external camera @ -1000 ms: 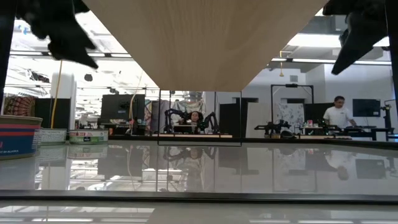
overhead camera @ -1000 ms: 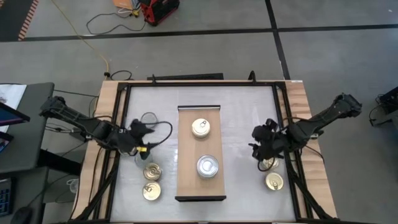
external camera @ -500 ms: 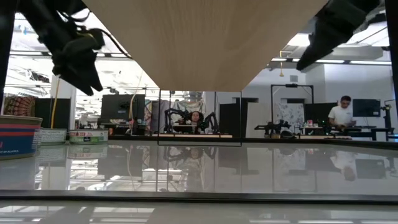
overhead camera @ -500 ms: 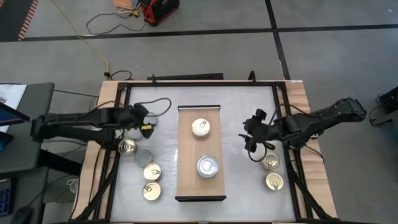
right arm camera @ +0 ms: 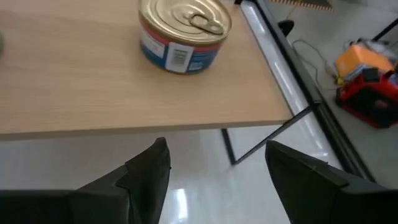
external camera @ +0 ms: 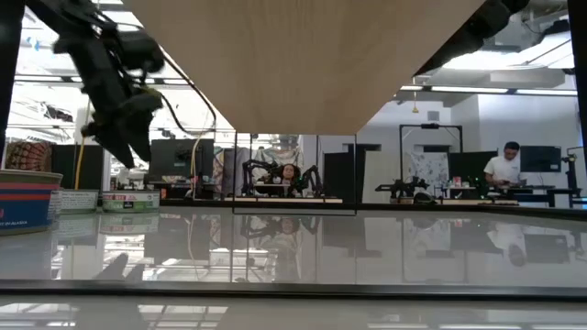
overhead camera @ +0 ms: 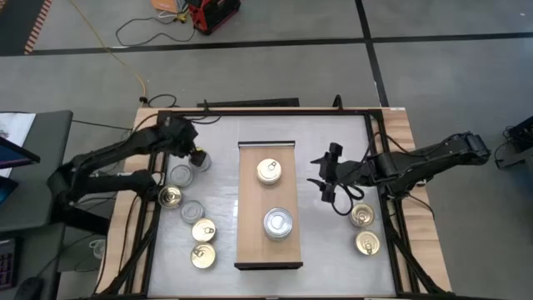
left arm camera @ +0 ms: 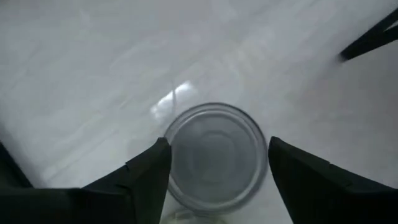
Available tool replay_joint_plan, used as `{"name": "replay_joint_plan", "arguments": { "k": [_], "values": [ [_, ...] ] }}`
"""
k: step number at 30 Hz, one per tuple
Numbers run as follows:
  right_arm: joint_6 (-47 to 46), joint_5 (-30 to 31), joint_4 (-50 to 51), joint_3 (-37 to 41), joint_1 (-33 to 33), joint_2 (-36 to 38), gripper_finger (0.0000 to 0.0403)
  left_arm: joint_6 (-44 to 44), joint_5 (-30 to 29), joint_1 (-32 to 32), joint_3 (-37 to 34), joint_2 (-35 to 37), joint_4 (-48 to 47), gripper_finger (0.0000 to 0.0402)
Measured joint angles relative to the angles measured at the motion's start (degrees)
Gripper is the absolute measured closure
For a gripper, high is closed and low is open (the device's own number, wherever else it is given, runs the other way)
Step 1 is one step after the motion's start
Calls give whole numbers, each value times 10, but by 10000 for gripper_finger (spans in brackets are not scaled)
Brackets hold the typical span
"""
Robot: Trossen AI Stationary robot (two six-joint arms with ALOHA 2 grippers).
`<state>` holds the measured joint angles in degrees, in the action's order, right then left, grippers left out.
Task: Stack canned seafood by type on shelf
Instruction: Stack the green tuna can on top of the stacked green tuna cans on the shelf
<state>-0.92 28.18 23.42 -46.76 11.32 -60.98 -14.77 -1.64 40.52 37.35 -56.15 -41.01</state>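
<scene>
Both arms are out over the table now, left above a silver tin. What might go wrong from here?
1. The left tool hangs open over a silver tin; another silver tin lies close by and might get nudged on descent.
2. The right tool is open, empty, beside the shelf; its fingers may clip the edge on a low reach toward the gold tin.

My shelf [overhead camera: 268,247] runs down the frame's centre with two cans [overhead camera: 268,171] on it. Five cans [overhead camera: 202,230] lie at lower left, two [overhead camera: 361,215] at lower right. My left gripper [overhead camera: 196,156] hangs upper left, my right gripper [overhead camera: 321,172] right of the shelf.
</scene>
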Motion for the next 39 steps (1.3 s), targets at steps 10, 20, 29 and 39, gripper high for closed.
{"name": "replay_joint_plan", "arguments": {
  "k": [10, 20, 29, 39],
  "values": [
    [23, -32, -31, 40, -31, 8, 113, 106, -47, 9, 128, -151, -59, 191],
    [23, -57, -102, 70, -9, 8, 113, 241, 43, 77, 150, -236, -88, 218],
    [11, -57, -113, 74, 2, 7, 113, 302, 25, 92, 150, -246, -105, 237],
    [10, -57, -126, 74, 3, 8, 113, 308, 64, 115, 100, -245, -89, 255]
  ]
}}
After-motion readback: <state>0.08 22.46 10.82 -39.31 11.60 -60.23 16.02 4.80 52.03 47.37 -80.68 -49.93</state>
